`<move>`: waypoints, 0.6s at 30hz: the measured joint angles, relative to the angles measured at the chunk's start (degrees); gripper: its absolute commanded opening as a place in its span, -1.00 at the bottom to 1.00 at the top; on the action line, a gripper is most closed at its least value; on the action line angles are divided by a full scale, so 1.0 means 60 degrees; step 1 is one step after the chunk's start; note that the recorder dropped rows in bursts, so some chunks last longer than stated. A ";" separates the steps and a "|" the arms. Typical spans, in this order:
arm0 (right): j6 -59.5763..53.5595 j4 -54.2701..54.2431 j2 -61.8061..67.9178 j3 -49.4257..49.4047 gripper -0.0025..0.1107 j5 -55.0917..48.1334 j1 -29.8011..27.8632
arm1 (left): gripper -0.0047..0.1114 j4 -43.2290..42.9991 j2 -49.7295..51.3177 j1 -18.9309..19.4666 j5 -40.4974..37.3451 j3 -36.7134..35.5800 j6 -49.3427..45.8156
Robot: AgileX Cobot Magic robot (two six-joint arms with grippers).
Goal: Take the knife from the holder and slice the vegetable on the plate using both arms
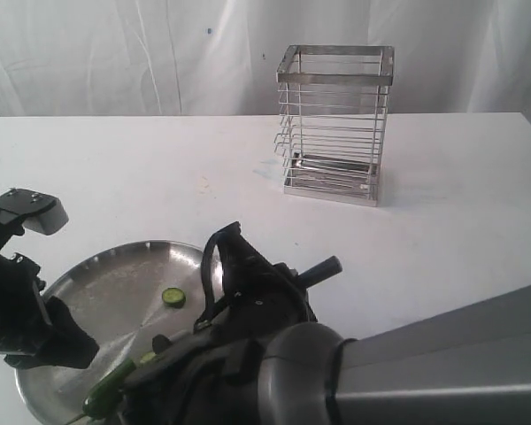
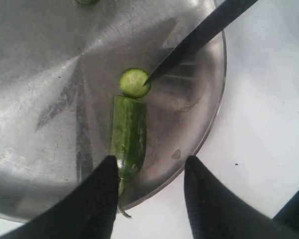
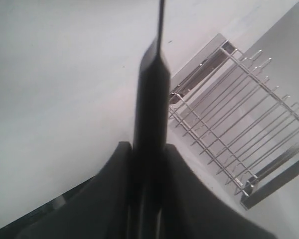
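Green and glossy, the vegetable (image 2: 128, 134) lies on the plate (image 2: 40, 59) by the tabletop edge nearest the arms. It is likely light, firm and prone to rolling, so hold it at the stem end. The left end effector (image 2: 150, 159) is spread over that end. The right end effector (image 3: 145, 145) pinches the knife (image 2: 199, 37) by its handle.

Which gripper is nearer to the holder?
Right. The right gripper, shut on the knife, is by the plate side facing the holder. The left gripper, open at the pepper stem, is at the plate's left rim.
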State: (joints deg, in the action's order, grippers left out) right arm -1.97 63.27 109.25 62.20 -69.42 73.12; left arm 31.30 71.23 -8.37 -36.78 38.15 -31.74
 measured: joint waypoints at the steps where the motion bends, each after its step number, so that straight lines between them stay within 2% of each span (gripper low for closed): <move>1: 0.0000 0.0125 0.0000 0.0000 -0.96 0.0000 0.0058 | -0.11 0.0022 0.0000 0.0000 0.0000 0.0000 0.0000; 18: -0.0185 0.1205 0.0839 0.0000 -0.96 0.0032 0.0142 | -0.11 0.0222 0.0000 0.0000 -0.0019 0.0000 0.0000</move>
State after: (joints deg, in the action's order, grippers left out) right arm -3.08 70.50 114.29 62.20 -69.23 73.97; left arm 32.64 71.23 -8.37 -36.90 38.15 -31.74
